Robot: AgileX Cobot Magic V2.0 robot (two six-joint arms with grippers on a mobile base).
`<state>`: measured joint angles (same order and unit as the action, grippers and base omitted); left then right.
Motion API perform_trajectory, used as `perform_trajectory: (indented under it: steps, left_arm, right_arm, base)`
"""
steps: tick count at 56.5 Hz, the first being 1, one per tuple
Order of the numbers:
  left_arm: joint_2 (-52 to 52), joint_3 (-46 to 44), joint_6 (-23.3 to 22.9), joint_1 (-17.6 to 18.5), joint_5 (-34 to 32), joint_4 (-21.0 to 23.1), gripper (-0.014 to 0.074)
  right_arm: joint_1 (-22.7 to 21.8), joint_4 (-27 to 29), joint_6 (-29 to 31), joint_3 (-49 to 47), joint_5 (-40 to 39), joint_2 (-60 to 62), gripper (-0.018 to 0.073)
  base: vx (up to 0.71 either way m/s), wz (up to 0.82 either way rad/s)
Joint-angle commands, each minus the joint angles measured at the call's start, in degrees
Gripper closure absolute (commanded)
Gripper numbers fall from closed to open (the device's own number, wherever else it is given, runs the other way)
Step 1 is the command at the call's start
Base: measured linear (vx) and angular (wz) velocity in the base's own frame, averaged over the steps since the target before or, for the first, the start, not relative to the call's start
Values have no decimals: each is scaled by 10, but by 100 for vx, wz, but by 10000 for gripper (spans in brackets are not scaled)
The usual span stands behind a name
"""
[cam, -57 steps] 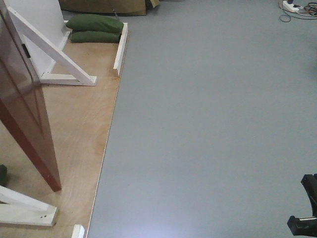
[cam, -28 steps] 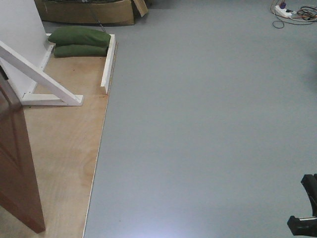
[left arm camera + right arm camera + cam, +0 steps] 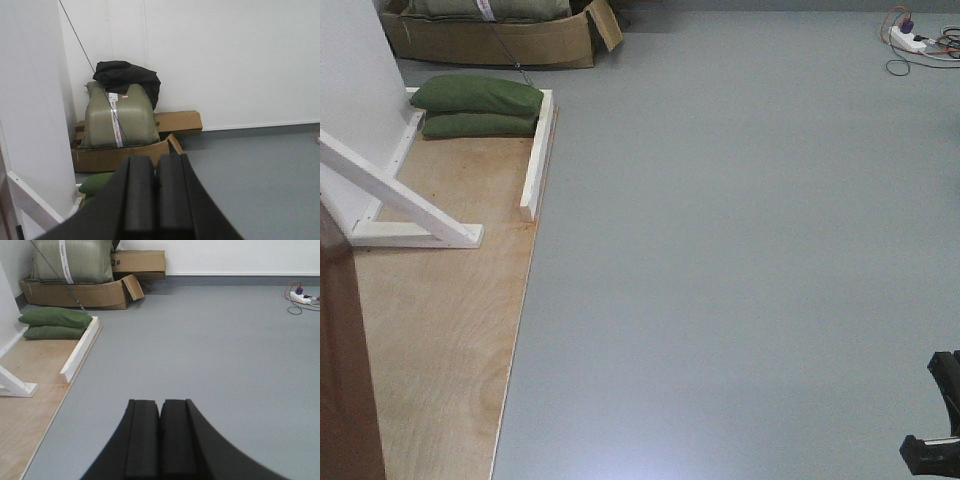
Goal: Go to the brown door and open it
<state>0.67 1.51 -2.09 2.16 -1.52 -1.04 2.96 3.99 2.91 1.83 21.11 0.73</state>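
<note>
Facing grey floor (image 3: pixel 740 250), both claws clenched on nothing: left gripper (image 3: pixel 156 172) pads touching, right gripper (image 3: pixel 160 412) the same; door (image 3: pixel 338 380) a brown sliver at lower left edge of front view, left of plywood (image 3: pixel 440 330); white brace (image 3: pixel 405 205) beyond it; two green sandbags (image 3: pixel 480 95) stacked further back; cardboard box (image 3: pixel 500 42) behind them; power strip (image 3: pixel 910 40) far right, well apart.

Only "2#" can be read, on the flat cardboard box (image 3: pixel 142 261)

Bare lab test space: grey floor (image 3: pixel 740 250), braced plywood platform (image 3: pixel 440 330), green sandbags (image 3: pixel 480 95), cardboard box (image 3: pixel 490 45).
</note>
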Motion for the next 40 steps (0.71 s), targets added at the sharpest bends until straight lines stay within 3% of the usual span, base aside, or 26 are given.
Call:
perform_trajectory:
  steps: [1,40]
  left_arm:
    - [8,-13,-1,0,-49,2,530]
    - [8,-13,-1,0,-49,2,530]
  right_arm:
    - [1,-2,4,2,-45,3,559]
    - [1,-2,4,2,-45,3,559]
  base:
    - [27,-6]
    - [18,-9]
